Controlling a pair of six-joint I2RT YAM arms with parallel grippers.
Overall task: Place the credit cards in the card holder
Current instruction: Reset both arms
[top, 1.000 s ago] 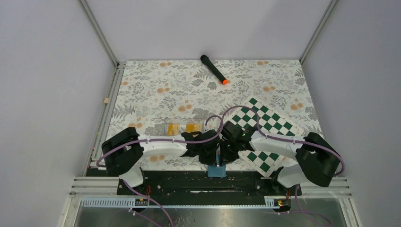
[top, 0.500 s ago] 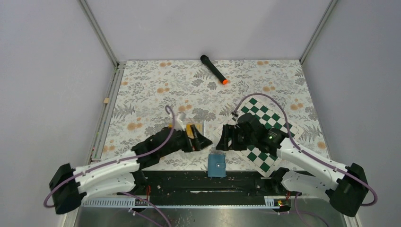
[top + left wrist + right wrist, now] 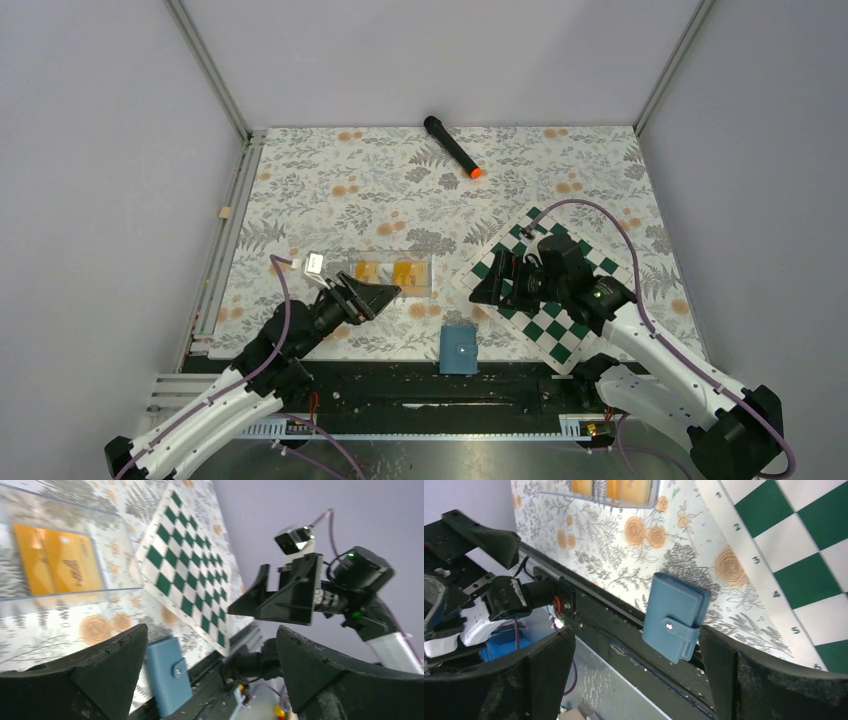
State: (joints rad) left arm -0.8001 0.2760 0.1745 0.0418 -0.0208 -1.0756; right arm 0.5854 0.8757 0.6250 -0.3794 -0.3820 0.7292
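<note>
Arms pulled apart from card holder (image 3: 459, 350).
Left claw (image 3: 375, 300), right claw (image 3: 490, 290) gaping, empty; credit cards (image 3: 386, 272) lie in clear tray (image 3: 425, 285).

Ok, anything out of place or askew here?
The card holder, snapped shut, lies partly over the black rail at the near edge. The chessboard sits skewed, its near corner over that rail too.

Overhead view looks down; both wrist views share the card holder (image 3: 673, 614)
</note>
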